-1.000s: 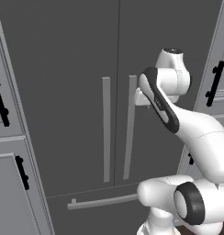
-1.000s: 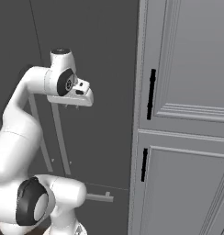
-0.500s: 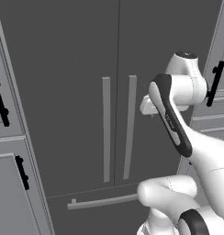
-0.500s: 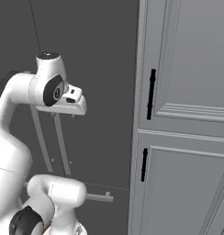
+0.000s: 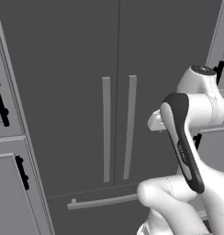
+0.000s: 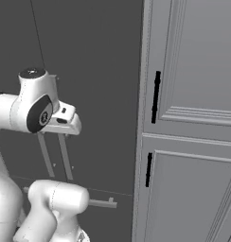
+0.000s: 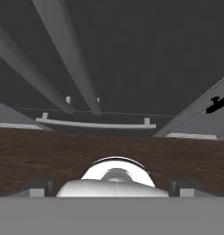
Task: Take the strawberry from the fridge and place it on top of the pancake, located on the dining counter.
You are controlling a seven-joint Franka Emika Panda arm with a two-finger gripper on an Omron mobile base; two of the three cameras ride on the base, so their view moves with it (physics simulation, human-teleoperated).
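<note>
The fridge [image 5: 77,69] stands right in front of me with both dark grey doors closed, so the strawberry is hidden. Its two vertical bar handles [image 5: 106,128] [image 5: 130,126] flank the centre seam, and a horizontal drawer handle [image 5: 102,202] lies below them. My hand [image 5: 155,121] hovers just right of the right handle, apart from it, partly behind my forearm; in the right base view the hand [image 6: 65,120] points down. The hand view looks down the doors [image 7: 146,55] at the drawer handle [image 7: 95,124]. My gripper [image 7: 110,187] is open and holds nothing. The pancake and dining counter are out of view.
Light grey panelled cabinets with black handles flank the fridge: two handles [image 5: 1,103] on the left, others [image 6: 156,97] [image 6: 148,169] on the tall cabinet [image 6: 193,71] at the right. Brown wooden floor [image 7: 49,151] lies below the fridge drawer.
My hand has dropped lower in front of the right door and the wrist has turned downward. The elbow has swung outward. The fridge doors and the base views have not shifted.
</note>
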